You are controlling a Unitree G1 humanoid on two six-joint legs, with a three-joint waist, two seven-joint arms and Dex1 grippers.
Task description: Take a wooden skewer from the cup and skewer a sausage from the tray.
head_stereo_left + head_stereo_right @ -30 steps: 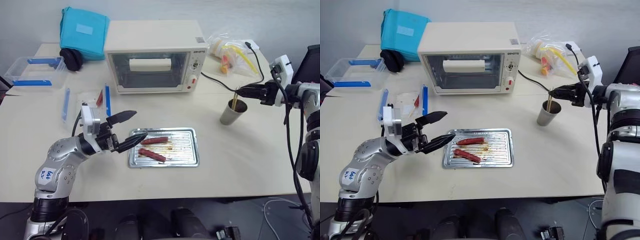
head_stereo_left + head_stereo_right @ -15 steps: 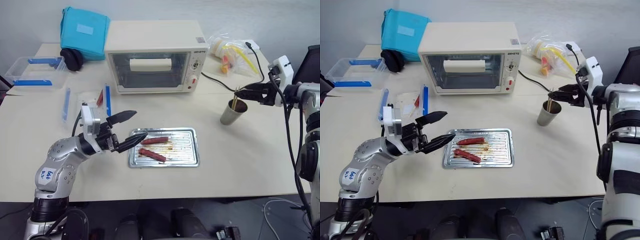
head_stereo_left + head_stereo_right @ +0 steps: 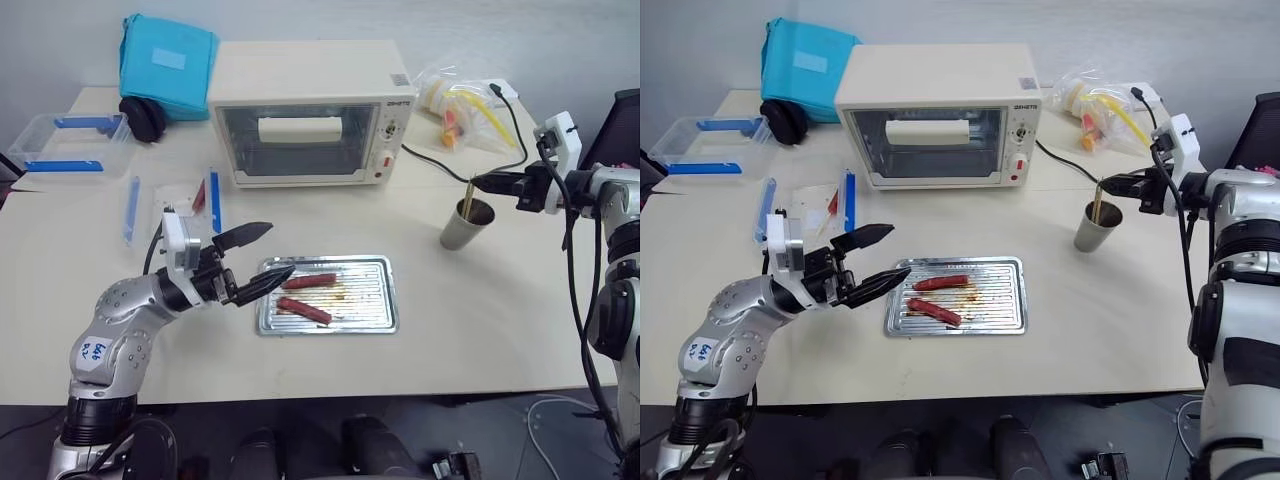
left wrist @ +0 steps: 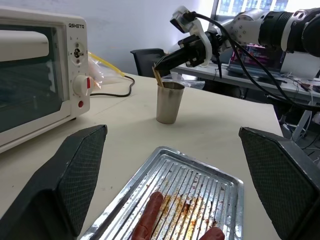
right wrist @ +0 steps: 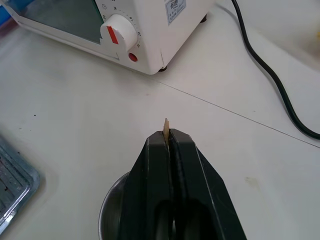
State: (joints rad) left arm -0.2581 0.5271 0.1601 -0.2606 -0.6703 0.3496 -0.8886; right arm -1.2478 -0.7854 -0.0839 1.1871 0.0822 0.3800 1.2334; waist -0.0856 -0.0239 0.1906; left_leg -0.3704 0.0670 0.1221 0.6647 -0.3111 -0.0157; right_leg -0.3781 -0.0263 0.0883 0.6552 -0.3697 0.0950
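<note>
The right claw (image 5: 169, 137) is pinched together on the wooden skewer (image 3: 467, 199) standing in the cup (image 3: 466, 224), at three o'clock on the tabletop (image 3: 480, 310); the left claw (image 3: 258, 256) is held wide apart at nine o'clock of the tray (image 3: 375, 300); the sausages lie inside.

Tray (image 3: 385, 300) front of oven (image 3: 310, 110), cup (image 3: 463, 225) to tray's right, sausages (image 3: 303, 310) in tray

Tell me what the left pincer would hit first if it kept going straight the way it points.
Probably the right claw: the open left pincer points over the tray and the two sausages. The cup lies farther along that line. Depth is unclear.
</note>
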